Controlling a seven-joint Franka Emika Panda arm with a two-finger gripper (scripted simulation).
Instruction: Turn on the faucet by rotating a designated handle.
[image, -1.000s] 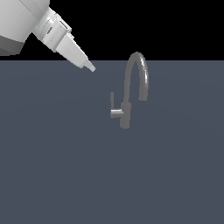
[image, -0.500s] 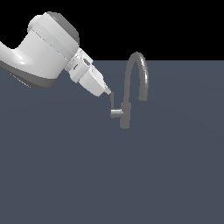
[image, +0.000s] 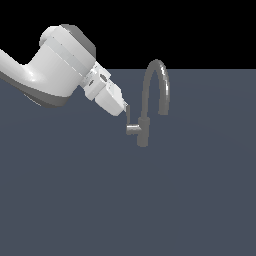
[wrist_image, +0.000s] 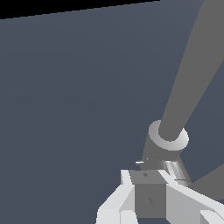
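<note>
The faucet (image: 143, 134) stands mid-scene as a short grey upright body under a tall arched spout (image: 156, 75). A short stub (image: 132, 129) branches from the body toward the exterior view's left and carries the thin handle (image: 129, 118), which stands upright. My gripper (image: 125, 110) reaches in from the upper left, its fingers together, with the tip touching the top of the handle. In the wrist view the gripper (wrist_image: 150, 192) sits just before the faucet body (wrist_image: 168, 140) and the shiny stub (wrist_image: 174, 168). The lever is mostly in view beside the fingertips.
A flat dark grey surface (image: 75, 200) spreads around the faucet, under a black background. The arm's bulky white wrist (image: 60, 65) hangs to the exterior view's upper left of the faucet.
The arm has swung down and to the exterior view's right, bringing the gripper tip from well clear of the faucet onto the handle. The handle still looks upright.
</note>
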